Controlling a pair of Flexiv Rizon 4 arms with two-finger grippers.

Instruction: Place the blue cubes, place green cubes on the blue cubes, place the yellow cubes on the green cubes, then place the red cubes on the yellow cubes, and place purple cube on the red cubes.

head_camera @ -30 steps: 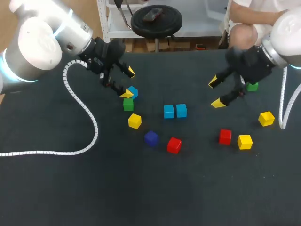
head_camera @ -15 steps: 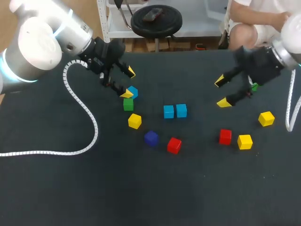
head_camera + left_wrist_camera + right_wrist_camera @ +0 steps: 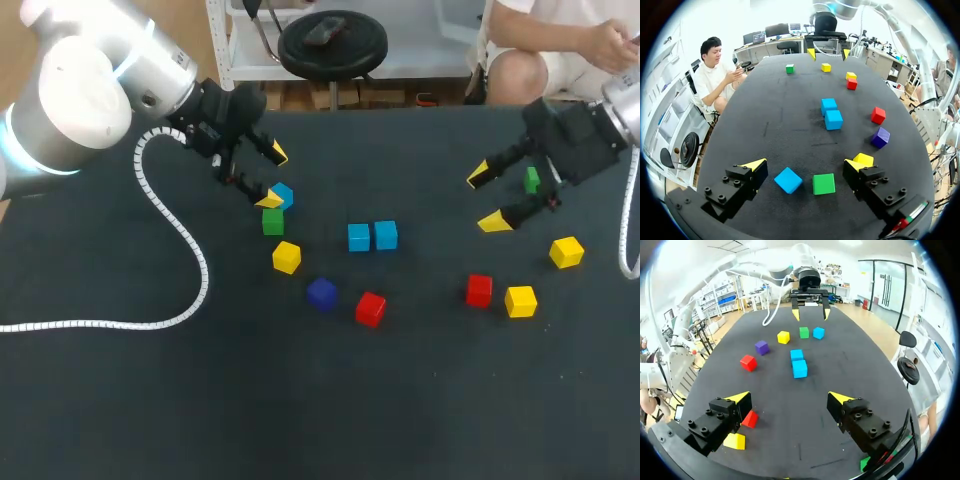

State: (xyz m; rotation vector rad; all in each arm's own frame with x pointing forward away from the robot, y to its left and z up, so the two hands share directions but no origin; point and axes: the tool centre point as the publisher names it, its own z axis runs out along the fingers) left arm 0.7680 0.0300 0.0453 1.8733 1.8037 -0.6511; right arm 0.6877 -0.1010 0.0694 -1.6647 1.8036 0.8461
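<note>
While the right tool is hanging spread, the left tool, likewise spread, should be centring on the blue cube, excluding the green cube.

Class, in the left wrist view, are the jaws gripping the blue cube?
No, the jaws stand wide apart and the blue cube lies between them, touched by neither.

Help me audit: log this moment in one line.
left gripper: open, beside blue cube | right gripper: open, empty | nothing stacked
</note>
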